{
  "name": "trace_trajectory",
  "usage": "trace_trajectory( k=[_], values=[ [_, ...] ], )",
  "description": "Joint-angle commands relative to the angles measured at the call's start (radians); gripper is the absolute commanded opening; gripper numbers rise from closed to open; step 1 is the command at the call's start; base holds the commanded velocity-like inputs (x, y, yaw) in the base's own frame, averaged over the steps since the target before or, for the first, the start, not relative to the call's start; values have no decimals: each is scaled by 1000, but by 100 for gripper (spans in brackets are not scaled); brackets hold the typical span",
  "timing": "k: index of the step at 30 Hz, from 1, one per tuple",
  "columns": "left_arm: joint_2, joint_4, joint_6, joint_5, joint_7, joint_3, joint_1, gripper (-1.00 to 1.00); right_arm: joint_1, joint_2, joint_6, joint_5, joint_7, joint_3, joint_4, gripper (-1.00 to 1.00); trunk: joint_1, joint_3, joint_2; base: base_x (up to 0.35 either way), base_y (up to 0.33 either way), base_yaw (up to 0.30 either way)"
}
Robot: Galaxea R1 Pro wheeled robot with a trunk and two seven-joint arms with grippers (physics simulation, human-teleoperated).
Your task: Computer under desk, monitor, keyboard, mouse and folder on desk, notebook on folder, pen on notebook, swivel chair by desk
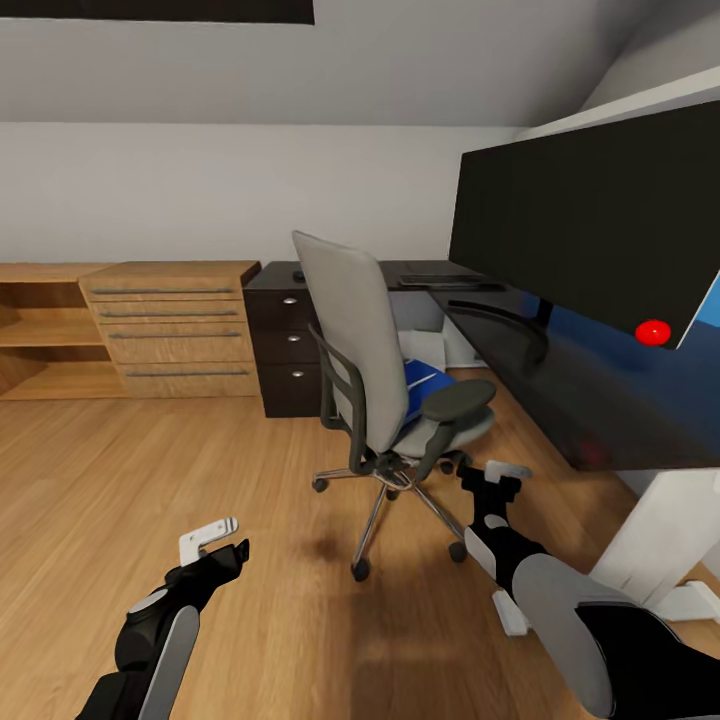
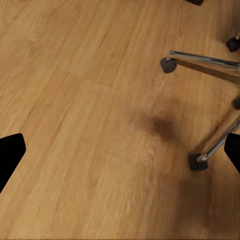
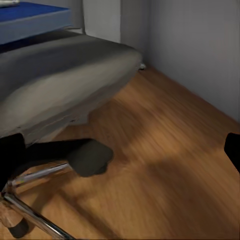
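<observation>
The left pincer (image 1: pixel 222 537) hangs low over the wooden floor (image 1: pixel 150 470) with its jaws spread and nothing between them; in the left wrist view its dark fingertips (image 2: pixel 10 152) sit at the frame's two edges with bare boards in the gap. The right pincer (image 1: pixel 497 478) is also parted and empty, held just beside the swivel chair (image 1: pixel 375 340), near the chair's dark armrest (image 1: pixel 458 398) and below the seat edge. The right wrist view looks under the grey seat (image 3: pixel 60 80) at a caster (image 3: pixel 90 157) and a chrome leg. On the seat lies the blue folder (image 1: pixel 425 380), with something pale on top of it that may be the notebook, though this is too small to tell. The chair stands on its chrome five-star base (image 1: pixel 390 490), its side toward the robot, close to the glossy black surface (image 1: pixel 560 380). The monitor (image 1: pixel 590 220) stands on the near part of that surface, a red dot at its lower corner. Farther along lie the keyboard (image 1: pixel 450 281) and, apart from it, the small mouse (image 1: pixel 298 274) above the dark drawer unit (image 1: pixel 285 340). A light wood drawer chest (image 1: pixel 175 330) stands beside that unit against the wall.
</observation>
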Motion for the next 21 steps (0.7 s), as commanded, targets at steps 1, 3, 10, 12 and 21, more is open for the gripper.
trace_trajectory(
  k=[1, 3, 10, 12, 21],
  values=[
    [-1, -1, 3, 11, 8, 0, -1, 100, -1, 0, -8, -2, 0, -1, 1, 100, 0, -1, 0, 238, 0, 0],
    [-1, -1, 4, 11, 8, 0, -1, 100, -1, 0, -10, -2, -1, -1, 1, 100, 0, -1, 0, 262, 0, 0],
    [-1, -1, 4, 10, 9, -2, -1, 100, -1, 0, -13, -2, 0, 1, 1, 100, 0, -1, 0, 135, 0, 0],
    [-1, -1, 4, 10, 8, -2, 0, 100, -1, 0, -13, -2, 0, 2, 1, 100, 0, -1, 0, 222, 0, 0],
    [-1, -1, 5, 9, 9, -2, -1, 100, -1, 6, -15, -2, 2, 4, 1, 100, 0, -1, 0, 113, 0, 0]
  ],
)
